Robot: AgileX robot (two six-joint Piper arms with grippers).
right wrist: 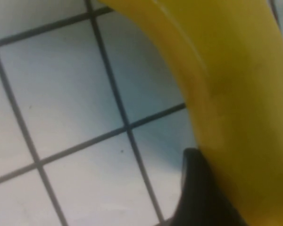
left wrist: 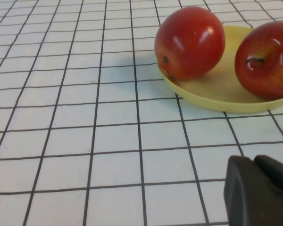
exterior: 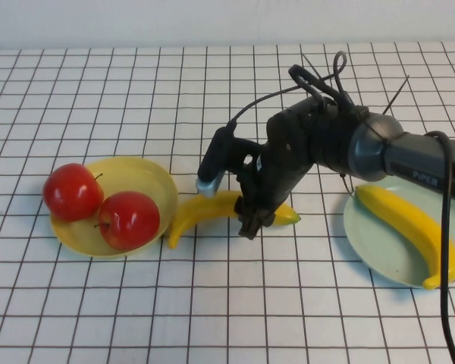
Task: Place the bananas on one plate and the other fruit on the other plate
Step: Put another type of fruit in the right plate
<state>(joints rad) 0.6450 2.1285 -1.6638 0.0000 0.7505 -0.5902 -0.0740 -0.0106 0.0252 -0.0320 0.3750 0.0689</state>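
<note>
One banana (exterior: pixel 208 210) lies on the table between the plates; it fills the right wrist view (right wrist: pixel 226 70). My right gripper (exterior: pixel 252 216) is down over its right half, with a dark finger (right wrist: pixel 198 188) pressed against its side, not yet shut on it. The other banana (exterior: pixel 409 227) lies on the pale blue-green plate (exterior: pixel 368 235) at the right. Two red apples (exterior: pixel 72 191) (exterior: pixel 129 220) sit on the pale yellow plate (exterior: pixel 140 178) at the left. The left wrist view shows both apples (left wrist: pixel 189 42) (left wrist: pixel 266 59) on that plate (left wrist: pixel 217 89). My left gripper (left wrist: pixel 255 162) is shut and empty, short of the yellow plate.
The table is a white sheet with a black grid (exterior: pixel 212 303). The right arm's dark body and cables (exterior: pixel 326 136) stretch from the right edge over the table's middle, above the blue-green plate's far side. A pale wall runs along the back.
</note>
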